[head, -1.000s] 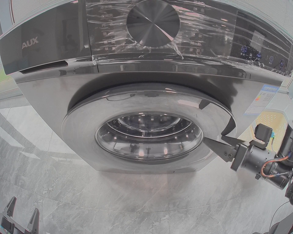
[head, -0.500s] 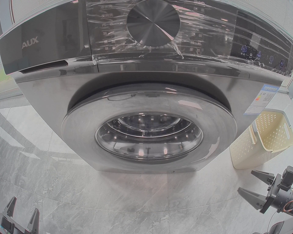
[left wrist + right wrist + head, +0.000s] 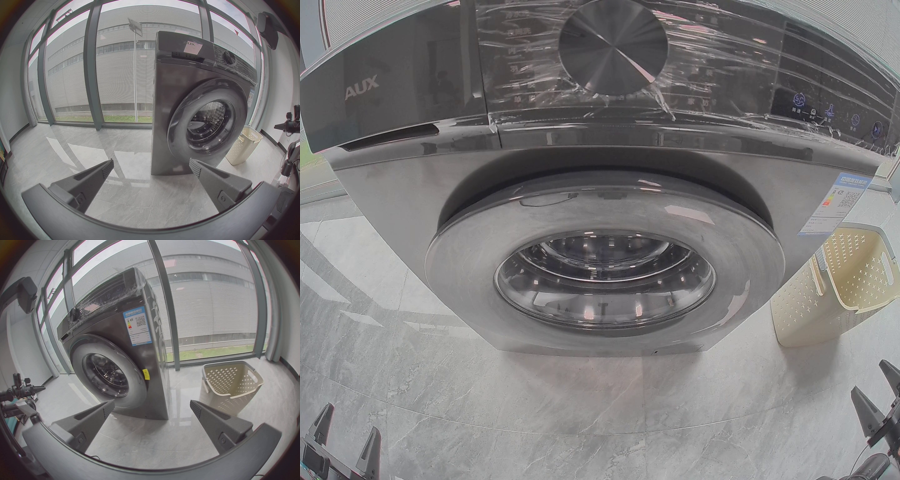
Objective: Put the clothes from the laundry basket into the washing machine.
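- Left end effector (image 3: 350,420): well above floor at front-left, fingers spread wide, empty.
- Washing machine (image 3: 600,150): centre of floor, round door (image 3: 605,278) looks shut (nothing goes in until it opens). Glossy rim could make grip slip.
- Laundry basket (image 3: 800,306): on floor just beside machine's right flank. Bottom hidden, so cannot tell where clothes lie.
- Right end effector (image 3: 869,377): wide, empty, near basket.
- Risk: light basket tips or slides; fingers snag in perforations.

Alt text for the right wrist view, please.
A grey front-loading washing machine stands with its door shut, and a cream laundry basket, seemingly empty, sits on the floor beside it. The right gripper hangs before them, jaws open.
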